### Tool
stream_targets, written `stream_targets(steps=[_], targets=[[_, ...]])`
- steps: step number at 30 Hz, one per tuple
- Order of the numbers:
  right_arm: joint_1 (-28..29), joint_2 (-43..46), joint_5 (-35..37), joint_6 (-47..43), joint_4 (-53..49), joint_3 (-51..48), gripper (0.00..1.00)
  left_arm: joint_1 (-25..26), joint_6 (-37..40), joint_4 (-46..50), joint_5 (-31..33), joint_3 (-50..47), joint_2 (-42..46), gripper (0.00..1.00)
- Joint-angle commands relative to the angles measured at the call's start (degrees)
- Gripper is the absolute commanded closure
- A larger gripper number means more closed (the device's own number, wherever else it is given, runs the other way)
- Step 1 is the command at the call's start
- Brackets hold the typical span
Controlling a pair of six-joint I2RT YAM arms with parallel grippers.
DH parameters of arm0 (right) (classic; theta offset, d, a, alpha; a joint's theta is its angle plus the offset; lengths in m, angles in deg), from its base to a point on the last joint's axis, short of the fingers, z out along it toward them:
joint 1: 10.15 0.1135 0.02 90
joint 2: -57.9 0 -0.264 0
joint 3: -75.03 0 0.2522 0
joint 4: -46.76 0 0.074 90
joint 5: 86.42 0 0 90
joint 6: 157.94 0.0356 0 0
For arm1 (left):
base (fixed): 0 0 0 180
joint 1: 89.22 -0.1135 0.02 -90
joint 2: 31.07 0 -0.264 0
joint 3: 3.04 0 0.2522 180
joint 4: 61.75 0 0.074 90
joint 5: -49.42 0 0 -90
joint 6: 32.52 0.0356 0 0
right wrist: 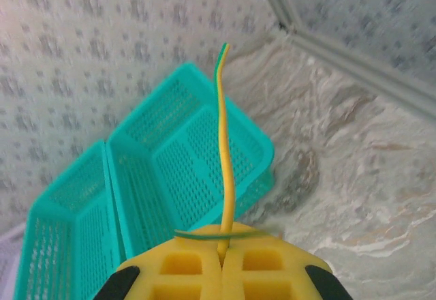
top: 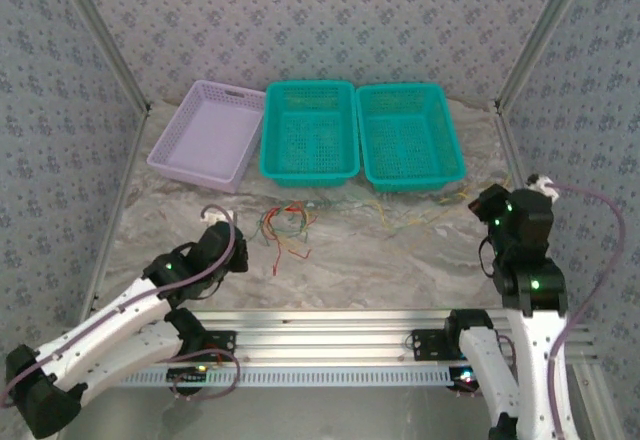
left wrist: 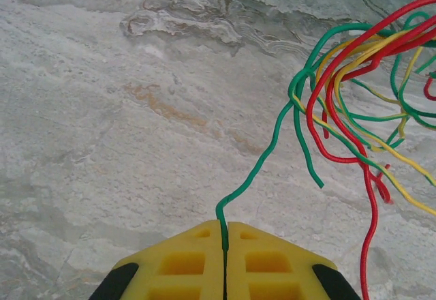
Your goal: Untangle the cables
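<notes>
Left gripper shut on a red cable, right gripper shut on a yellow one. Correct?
No. The left wrist view shows the left gripper shut on a green cable, not a red one. The right gripper is shut on a yellow cable, as stated.

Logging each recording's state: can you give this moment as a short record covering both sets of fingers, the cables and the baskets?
left fingers: shut on green cable running into tangle
right fingers: shut on yellow-green cable, end sticking up
tangle: red, yellow, green cables on table
baskets: lilac basket, teal basket, second teal basket, far side
</notes>
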Motion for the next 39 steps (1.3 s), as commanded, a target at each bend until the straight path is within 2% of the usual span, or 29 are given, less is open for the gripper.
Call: stream_targets(steps=[1, 6, 8, 14, 21, 30, 34, 39], targets=[[-0.4, 3.3, 6.2, 1.9, -0.7, -0.3, 1.00, -0.7, -0.4, 2.3, 1.9, 1.5, -0.3, 1.00], [-0.4, 1.0, -6.9, 0.3, 2.1, 1.6, 1.00, -0.7, 0.2, 1.7, -0.9, 2.1, -2.5, 1.00], [-0.4, 0.2, -5.2, 0.2, -1.2, 3.8, 1.00, -0.6, 0.5, 1.8, 0.2, 3.2, -3.7, 1.00], [-0.3, 4.3, 2.9, 0.1, -1.9, 5.9, 1.00, -0.9, 1.2, 5.0, 1.6, 5.5, -8.5, 1.00], [1.0, 5.4, 7.8, -1.3, 0.1, 10.8, 1.00, -1.0, -0.2, 5.7, 3.8, 5.6, -13.0, 1.00], [4.1, 2.4, 13.2, -5.8, 1.1, 21.5, 1.00, -1.6, 0.2, 5.5, 4.9, 5.3, -15.1, 1.00], [5.0, -0.2, 11.8, -7.6, 2.1, 26.4, 1.00, -1.7, 0.0, 5.1, 4.6, 5.0, -16.5, 1.00], [6.1, -5.8, 2.4, -7.7, -0.6, 30.4, 1.00, -1.8, -0.2, 4.3, 4.5, 4.6, -17.0, 1.00]])
